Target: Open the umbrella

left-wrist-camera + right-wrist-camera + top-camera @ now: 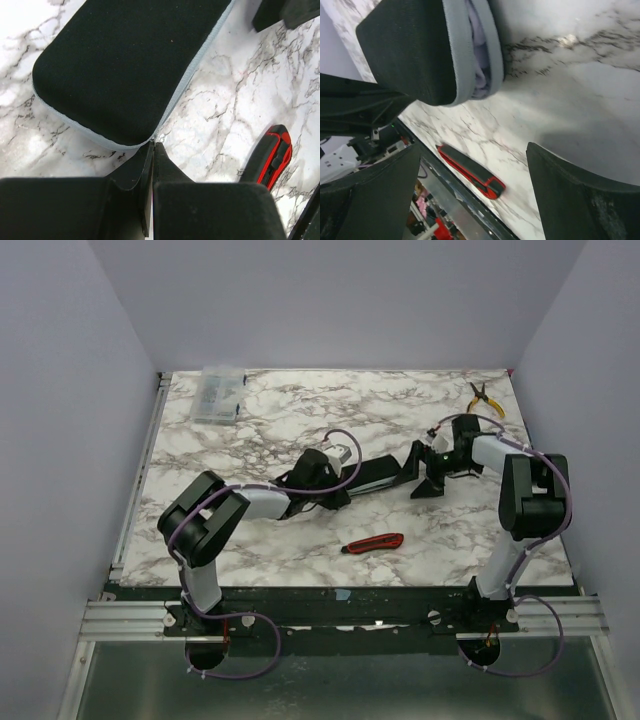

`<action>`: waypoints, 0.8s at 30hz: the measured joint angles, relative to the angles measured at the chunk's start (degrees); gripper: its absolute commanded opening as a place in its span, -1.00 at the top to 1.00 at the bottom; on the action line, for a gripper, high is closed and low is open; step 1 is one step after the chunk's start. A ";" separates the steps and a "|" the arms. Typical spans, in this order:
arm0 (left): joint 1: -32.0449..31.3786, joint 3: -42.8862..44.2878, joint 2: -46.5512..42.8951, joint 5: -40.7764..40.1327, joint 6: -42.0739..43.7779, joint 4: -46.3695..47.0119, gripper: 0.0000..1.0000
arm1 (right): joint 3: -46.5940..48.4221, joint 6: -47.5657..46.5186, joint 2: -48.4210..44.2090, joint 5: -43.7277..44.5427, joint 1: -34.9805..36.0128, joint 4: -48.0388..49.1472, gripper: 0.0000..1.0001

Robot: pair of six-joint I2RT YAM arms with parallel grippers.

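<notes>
A black pouch with a grey zip rim (pixel 375 475) lies flat in the middle of the table. In the right wrist view its end gapes (pixel 420 50), and pale lilac fabric of the folded umbrella (pixel 479 65) shows inside. The shaft, handle and the remainder of the canopy are hidden. My left gripper (pixel 345 485) is shut, its tips pinched at the grey rim at the pouch's left end (pixel 153 145). My right gripper (pixel 430 478) is open and empty (pixel 472 150), just off the pouch's right end and not touching it.
A red-and-black utility knife (pixel 372 543) lies near the front edge; it also shows in the left wrist view (pixel 270 155) and the right wrist view (pixel 470 170). Yellow-handled pliers (pixel 485 397) lie at the back right. A clear plastic box (pixel 218 393) sits at the back left.
</notes>
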 measured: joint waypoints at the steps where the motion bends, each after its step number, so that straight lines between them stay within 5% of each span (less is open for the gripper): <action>1: -0.02 0.31 0.00 0.00 0.02 -0.09 1.00 | -0.85 1.51 -0.02 -0.79 0.33 1.79 -0.78; 14: -1.92 0.81 0.02 0.09 0.57 -0.39 1.00 | -1.90 16.87 1.97 -2.43 7.34 22.21 -0.76; 20: -3.08 1.51 0.50 0.17 0.57 -0.44 1.00 | -3.41 19.96 2.75 0.35 8.15 24.87 -0.37; 24: -3.17 1.51 0.52 0.17 0.68 -0.59 1.00 | -3.43 21.42 3.34 1.01 8.39 25.94 0.11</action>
